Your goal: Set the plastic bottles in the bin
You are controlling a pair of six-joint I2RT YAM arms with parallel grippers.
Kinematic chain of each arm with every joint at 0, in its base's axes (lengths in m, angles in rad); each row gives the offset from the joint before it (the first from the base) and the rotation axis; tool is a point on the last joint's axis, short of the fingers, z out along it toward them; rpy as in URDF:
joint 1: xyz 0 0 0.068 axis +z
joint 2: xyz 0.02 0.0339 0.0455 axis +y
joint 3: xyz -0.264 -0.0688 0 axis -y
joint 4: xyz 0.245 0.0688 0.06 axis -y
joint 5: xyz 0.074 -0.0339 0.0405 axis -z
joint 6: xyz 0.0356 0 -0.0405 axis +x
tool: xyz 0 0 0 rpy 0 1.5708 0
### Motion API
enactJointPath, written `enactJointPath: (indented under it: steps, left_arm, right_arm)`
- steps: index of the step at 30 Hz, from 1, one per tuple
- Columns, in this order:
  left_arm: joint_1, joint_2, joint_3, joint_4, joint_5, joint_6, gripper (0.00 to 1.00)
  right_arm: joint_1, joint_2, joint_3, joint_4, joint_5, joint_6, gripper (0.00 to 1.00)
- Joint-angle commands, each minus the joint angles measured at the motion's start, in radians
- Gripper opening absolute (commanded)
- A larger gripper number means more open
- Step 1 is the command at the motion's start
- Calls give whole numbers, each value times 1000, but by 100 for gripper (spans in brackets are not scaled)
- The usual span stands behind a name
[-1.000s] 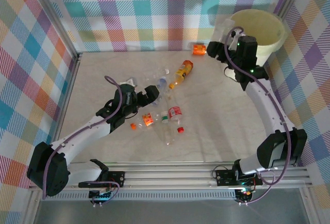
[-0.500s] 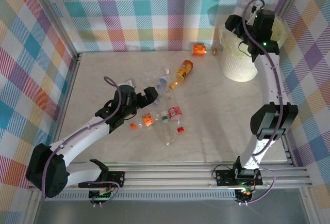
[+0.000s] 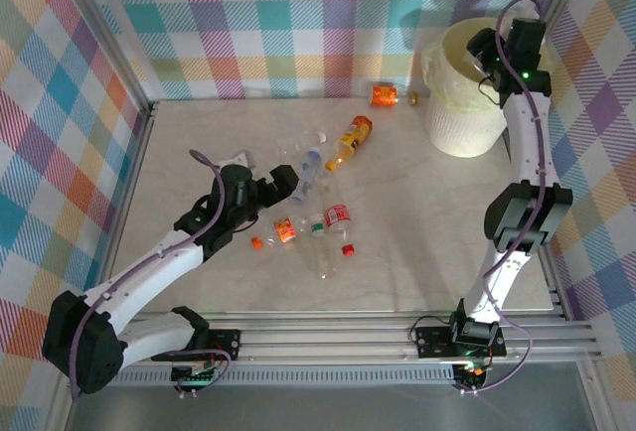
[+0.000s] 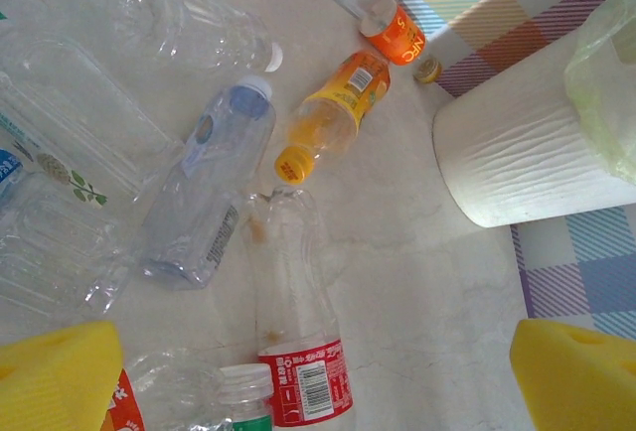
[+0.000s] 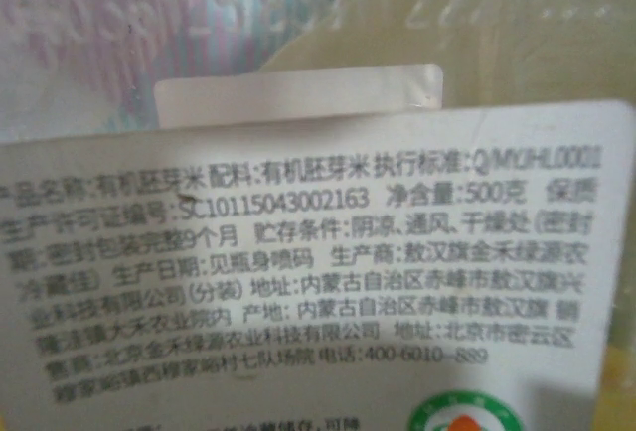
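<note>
Over the bin (image 3: 457, 128), right hand (image 3: 487, 52) poises a labelled bottle (image 5: 318, 262) for dropping, grip impossible to tell; left hand (image 3: 283, 186) gapes above scattered bottles (image 4: 214, 193), ready to pick.

Bright, even light w/ soft shadow behind bin (image 3: 459, 128); right wrist view dim, yellowish, txt slightly blurry.

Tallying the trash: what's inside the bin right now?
The bin shows its pale yellow bag, with the right hand over the rim. Its bottom is covered, so what lies there cannot be seen.
</note>
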Motion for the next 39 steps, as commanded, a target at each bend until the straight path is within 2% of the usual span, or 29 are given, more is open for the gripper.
enactJointPath:
  steps: [1,4,8,17,32,39]
  left_arm:
    - [10,21,4,-10,3,21,100]
    - [10,30,2,-3,7,16,100]
    - [10,34,-3,-5,4,12,100]
    - [10,54,1,-3,-5,10,100]
    - [10,58,-4,-7,-6,-5,100]
    - [10,59,-4,-15,-12,-10,100]
  right_arm:
    - [-12,36,16,21,79,91,77]
    - [-17,45,17,1,147,128,79]
    - [-19,71,39,-1,171,126,82]
    - [-18,87,84,-21,229,127,98]
    - [-17,38,69,-35,162,65,100]
    - [-4,6,63,-31,92,4,100]
